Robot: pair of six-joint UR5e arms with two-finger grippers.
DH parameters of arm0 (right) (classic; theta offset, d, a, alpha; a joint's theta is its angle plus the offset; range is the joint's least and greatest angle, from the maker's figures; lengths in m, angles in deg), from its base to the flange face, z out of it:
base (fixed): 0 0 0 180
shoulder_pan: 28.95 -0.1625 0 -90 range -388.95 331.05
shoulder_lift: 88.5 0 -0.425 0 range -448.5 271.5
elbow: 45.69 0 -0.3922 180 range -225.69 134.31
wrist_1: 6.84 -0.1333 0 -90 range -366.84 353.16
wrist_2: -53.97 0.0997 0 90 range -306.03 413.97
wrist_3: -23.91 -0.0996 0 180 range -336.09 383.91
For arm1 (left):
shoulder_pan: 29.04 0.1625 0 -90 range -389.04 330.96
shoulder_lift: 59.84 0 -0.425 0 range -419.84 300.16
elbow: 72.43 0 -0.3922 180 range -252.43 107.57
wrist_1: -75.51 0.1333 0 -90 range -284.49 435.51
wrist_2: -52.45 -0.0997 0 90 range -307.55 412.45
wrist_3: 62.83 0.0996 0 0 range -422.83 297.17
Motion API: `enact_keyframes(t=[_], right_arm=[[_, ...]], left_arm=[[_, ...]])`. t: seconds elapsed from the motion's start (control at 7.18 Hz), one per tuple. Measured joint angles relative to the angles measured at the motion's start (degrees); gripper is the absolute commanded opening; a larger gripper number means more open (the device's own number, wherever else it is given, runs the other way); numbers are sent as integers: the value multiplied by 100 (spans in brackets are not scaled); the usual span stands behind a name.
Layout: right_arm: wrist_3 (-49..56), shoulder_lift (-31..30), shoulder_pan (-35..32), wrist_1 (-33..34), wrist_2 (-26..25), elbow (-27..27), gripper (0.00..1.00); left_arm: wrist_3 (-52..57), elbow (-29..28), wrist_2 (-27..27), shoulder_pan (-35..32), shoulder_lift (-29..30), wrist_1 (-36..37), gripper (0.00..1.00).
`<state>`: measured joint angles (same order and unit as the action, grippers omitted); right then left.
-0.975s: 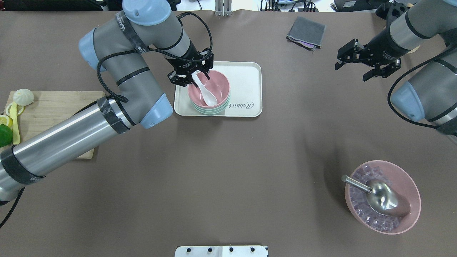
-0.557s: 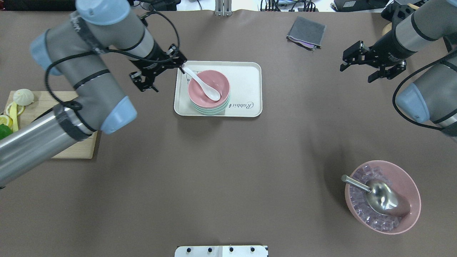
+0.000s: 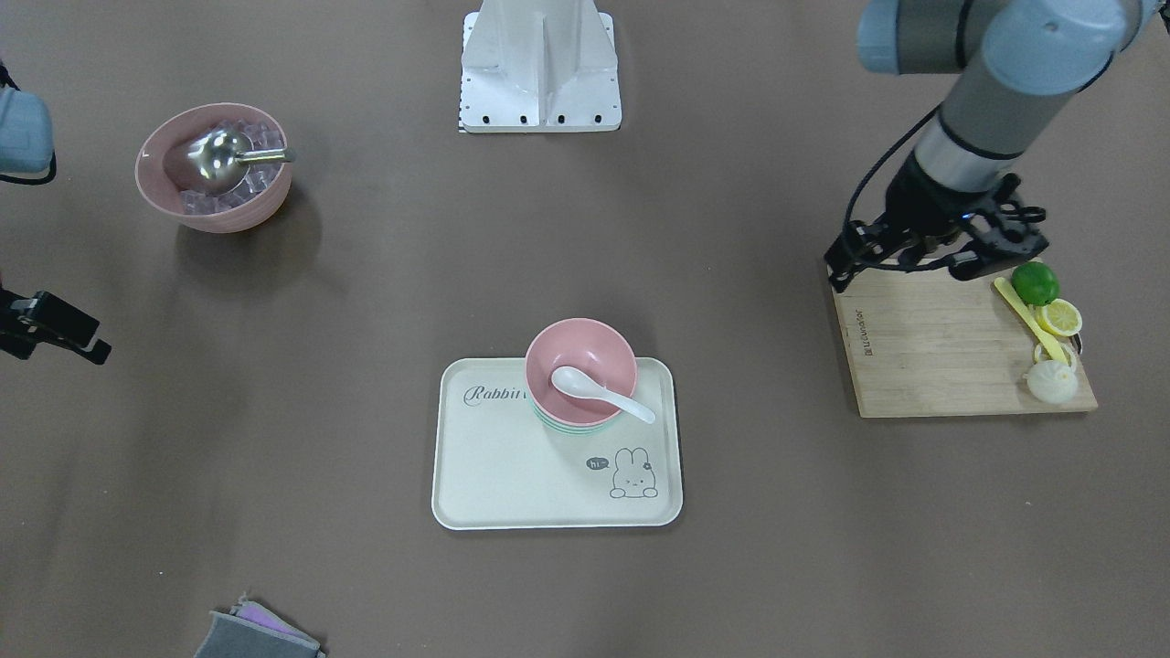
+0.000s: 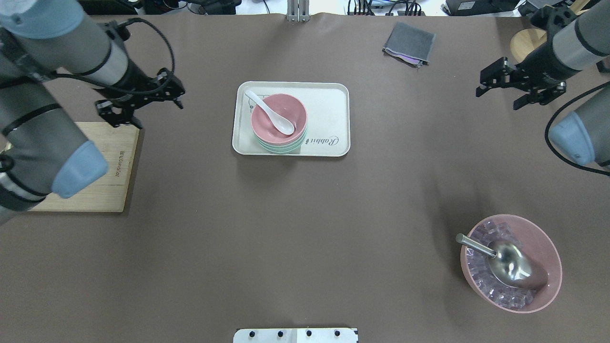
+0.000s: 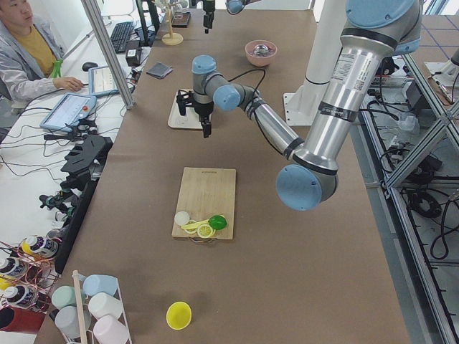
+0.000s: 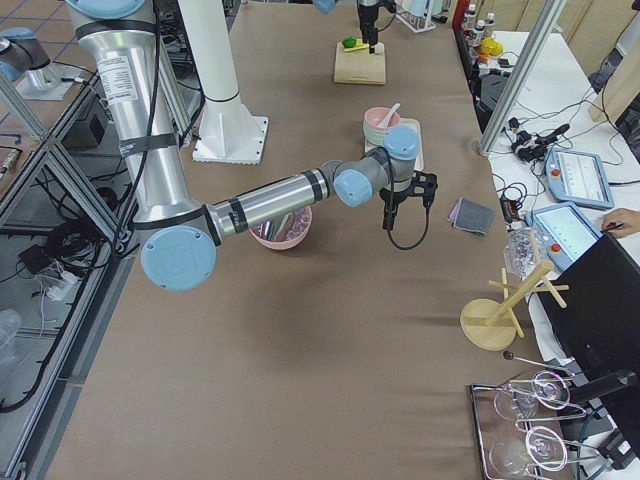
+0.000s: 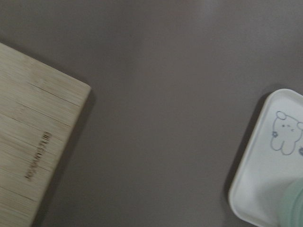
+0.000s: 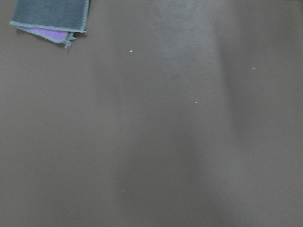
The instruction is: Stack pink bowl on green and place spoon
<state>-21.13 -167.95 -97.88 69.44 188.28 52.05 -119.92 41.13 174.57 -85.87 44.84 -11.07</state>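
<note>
A pink bowl [image 4: 286, 107] sits stacked on green bowls [image 4: 281, 147] on a white tray [image 4: 329, 102]. A white spoon [image 4: 269, 112] lies in the pink bowl, its handle resting over the rim toward the tray's far left corner. The front-facing view shows the same stack [image 3: 594, 352], spoon [image 3: 599, 391] and tray [image 3: 512, 475]. My left gripper [image 4: 159, 116] is open and empty, well to the left of the tray, by the far corner of the cutting board. My right gripper [image 4: 498, 100] is open and empty above the table at the far right.
A wooden cutting board [image 4: 102, 166] with a lime and lemon pieces [image 3: 1042, 297] lies at the left. A large pink bowl of ice with a metal scoop [image 4: 510, 262] stands at the near right. A grey cloth [image 4: 409, 43] lies at the back.
My left gripper has let go of the spoon, which now rests in the pink bowl, and has pulled away left toward the cutting board. My right gripper has drifted further right.
</note>
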Motion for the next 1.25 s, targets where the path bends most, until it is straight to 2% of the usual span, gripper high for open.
enact_keyframes(t=[0.28,0.42,0.56,0.84,1.11,1.25], right_arm=[[1320,-439,-510,21,2,-178,100],[1980,-550,-739,91,13,-353,100],[2620,-587,-944,297,16,-490,100],[3768,-508,-1296,1027,16,-589,100],[4390,-294,-1473,1746,18,-590,100],[4562,-239,-1523,1935,15,-576,100]], left_arm=[[2614,207,56,-898,-1077,31,98],[3641,62,192,-1358,-1402,-17,98],[4493,-258,554,-1823,-1586,-141,98],[5850,-1099,1175,-2525,-1787,-548,98],[6637,-1713,1289,-2839,-1873,-917,98],[6757,-1836,1291,-2887,-1878,-957,98]])
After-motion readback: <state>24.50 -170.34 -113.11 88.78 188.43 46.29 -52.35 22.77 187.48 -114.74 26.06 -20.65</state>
